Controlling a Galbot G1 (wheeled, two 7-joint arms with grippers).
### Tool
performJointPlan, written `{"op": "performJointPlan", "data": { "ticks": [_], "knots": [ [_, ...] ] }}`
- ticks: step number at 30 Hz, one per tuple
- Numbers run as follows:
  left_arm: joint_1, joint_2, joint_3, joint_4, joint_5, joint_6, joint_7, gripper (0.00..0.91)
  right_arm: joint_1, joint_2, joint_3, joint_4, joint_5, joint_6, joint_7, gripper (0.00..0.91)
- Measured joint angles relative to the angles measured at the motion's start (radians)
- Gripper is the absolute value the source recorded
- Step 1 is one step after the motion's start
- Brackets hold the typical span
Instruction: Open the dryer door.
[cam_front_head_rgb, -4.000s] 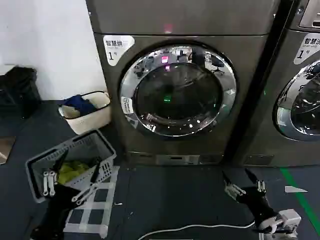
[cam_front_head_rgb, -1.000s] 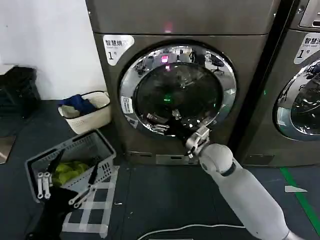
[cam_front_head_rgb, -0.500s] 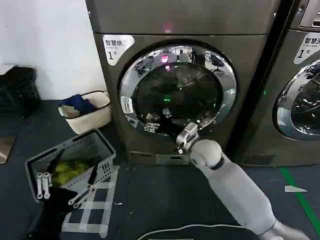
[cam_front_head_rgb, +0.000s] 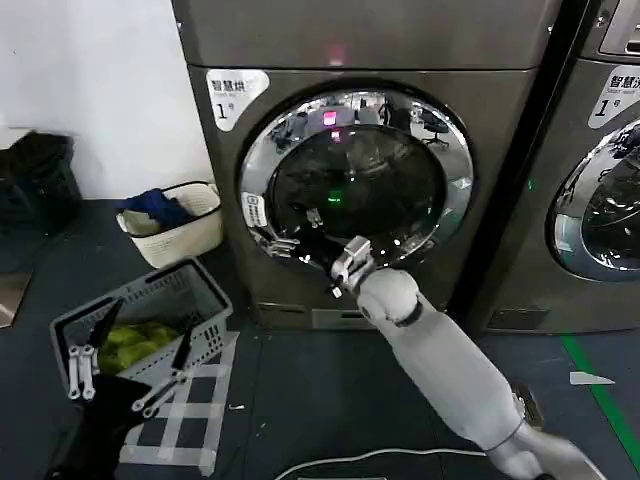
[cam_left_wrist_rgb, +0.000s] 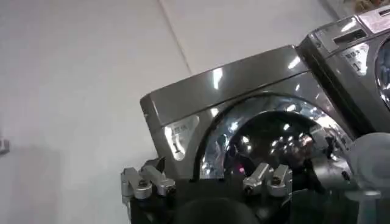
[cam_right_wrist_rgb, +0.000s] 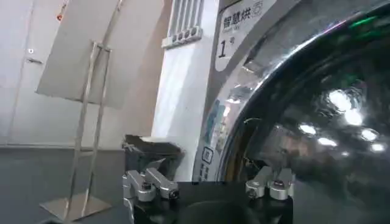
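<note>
Right gripper at the lower left rim of the closed dryer door.

The dryer door (cam_front_head_rgb: 355, 180) sits shut on the front of the grey-bronze machine (cam_front_head_rgb: 360, 40). The right gripper (cam_front_head_rgb: 292, 232), fingers spread apart, is at the chrome ring's lower left edge. The left gripper (cam_front_head_rgb: 125, 370), also spread, hangs low over the grey basket (cam_front_head_rgb: 205, 290) on the floor.

Grey basket (cam_front_head_rgb: 150, 310), white basket (cam_front_head_rgb: 185, 235)

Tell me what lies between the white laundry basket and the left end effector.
In the head view, a grey basket holding yellow-green items lies between the white laundry basket and the left end effector.
</note>
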Motion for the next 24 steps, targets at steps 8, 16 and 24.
{"op": "performJointPlan", "data": {
  "ticks": [8, 16, 24],
  "knots": [
    [0.002, -0.001, -0.003, -0.003, -0.001, -0.001, 0.000, 0.907, 0.025, 0.036, -0.008, -0.061, -0.007, 0.009, -0.007, 0.907],
    [0.005, -0.001, -0.005, -0.003, -0.003, -0.001, 0.000, 0.907, 0.050, 0.061, -0.017, -0.121, -0.014, 0.019, -0.021, 0.907],
    [0.009, -0.001, -0.010, -0.005, -0.006, -0.004, 0.000, 0.907, 0.075, 0.077, -0.031, -0.170, -0.014, 0.030, -0.050, 0.907]
  ]
}}
